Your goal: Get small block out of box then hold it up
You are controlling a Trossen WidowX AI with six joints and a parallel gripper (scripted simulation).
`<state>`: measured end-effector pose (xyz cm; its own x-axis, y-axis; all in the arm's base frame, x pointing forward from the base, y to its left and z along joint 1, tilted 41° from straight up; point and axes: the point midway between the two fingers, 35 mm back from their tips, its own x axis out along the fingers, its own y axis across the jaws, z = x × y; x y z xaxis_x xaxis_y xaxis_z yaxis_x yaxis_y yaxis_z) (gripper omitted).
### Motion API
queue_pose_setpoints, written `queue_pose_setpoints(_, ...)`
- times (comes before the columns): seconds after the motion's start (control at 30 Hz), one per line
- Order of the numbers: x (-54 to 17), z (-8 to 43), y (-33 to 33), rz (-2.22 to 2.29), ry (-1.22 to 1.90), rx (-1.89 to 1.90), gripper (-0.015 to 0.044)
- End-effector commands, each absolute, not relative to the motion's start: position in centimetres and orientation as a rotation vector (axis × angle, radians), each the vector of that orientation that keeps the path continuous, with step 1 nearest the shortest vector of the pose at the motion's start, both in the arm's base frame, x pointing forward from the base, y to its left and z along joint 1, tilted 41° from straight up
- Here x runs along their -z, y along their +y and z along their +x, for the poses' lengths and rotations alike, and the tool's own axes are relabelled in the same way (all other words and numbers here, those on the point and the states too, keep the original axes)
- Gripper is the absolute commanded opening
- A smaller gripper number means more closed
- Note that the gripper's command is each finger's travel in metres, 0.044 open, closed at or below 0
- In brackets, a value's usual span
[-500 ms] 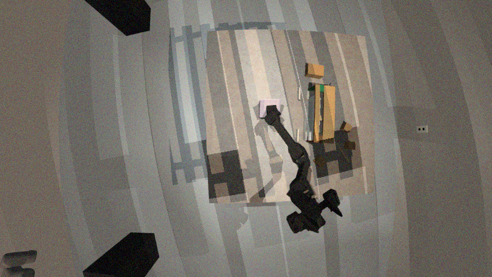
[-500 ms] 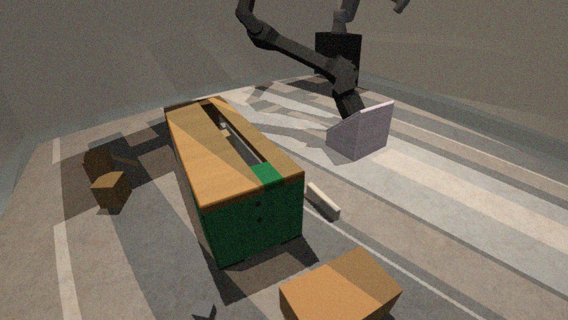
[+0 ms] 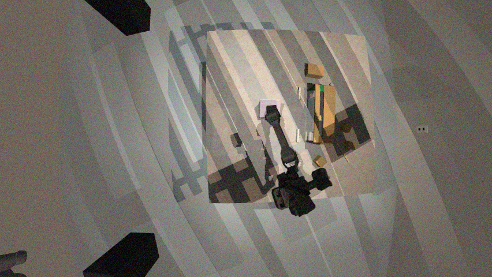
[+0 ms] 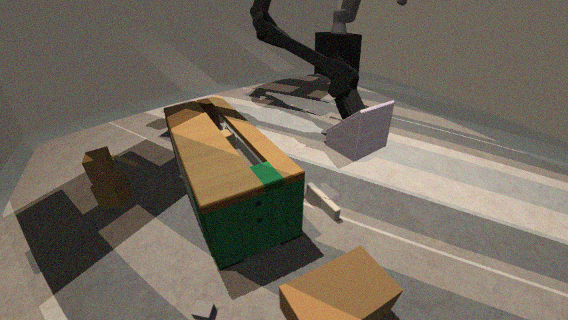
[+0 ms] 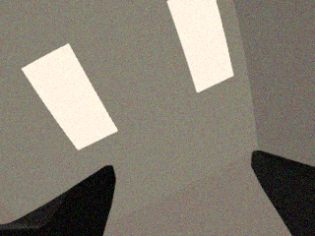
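The block cannot be made out for certain: in the exterior view a small tan shape shows inside the long slot in the roof of the box (image 4: 214, 159), toward the far, shadowed end, but the views are too coarse to tell whether that is the block. The box stands upright on the surface (image 4: 437, 191), tan on top, with a green end wall facing the exterior camera and a green patch at that end of the slot. Just beside its green end lies 1 white bar (image 4: 323, 201). Near that end sits a larger tan carton (image 4: 341, 290), and on the box's other side a brown block (image 4: 105, 175) stands in shadow. Well apart from the box, a lilac panel (image 4: 361, 129) stands upright, and the arm (image 3: 280, 137) reaches from its base at the panel to a spot away from it. The jaws are spread wide with nothing between them; in the wrist view the 2 dark fingertips frame grey ground bearing 2 pale rectangles (image 5: 69, 94).
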<state>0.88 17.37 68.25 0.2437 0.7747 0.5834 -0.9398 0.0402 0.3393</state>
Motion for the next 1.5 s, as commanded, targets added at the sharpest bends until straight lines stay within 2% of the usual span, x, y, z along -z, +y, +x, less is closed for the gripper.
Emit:
queue_pose_setpoints(0.0,-64.2,1.6,23.0,0.633,-0.156,-1.266,0.0400)
queue_pose_setpoints(0.37,-52.2,11.3,30.4,0.499,0.197,-0.912,0.0400)
queue_pose_setpoints(0.67,-43.3,20.8,28.5,0.481,0.399,-0.532,0.0400)
queue_pose_setpoints(0.87,-38.0,25.6,25.3,0.526,0.520,-0.288,0.0400)
queue_pose_setpoints(1.13,-29.9,30.8,17.9,0.658,0.686,0.140,0.0400)
queue_pose_setpoints(1.3,-24.3,31.8,11.6,0.782,0.782,0.498,0.0400)
queue_pose_setpoints(1.47,-19.6,30.6,5.1,0.911,0.831,0.892,0.0400)
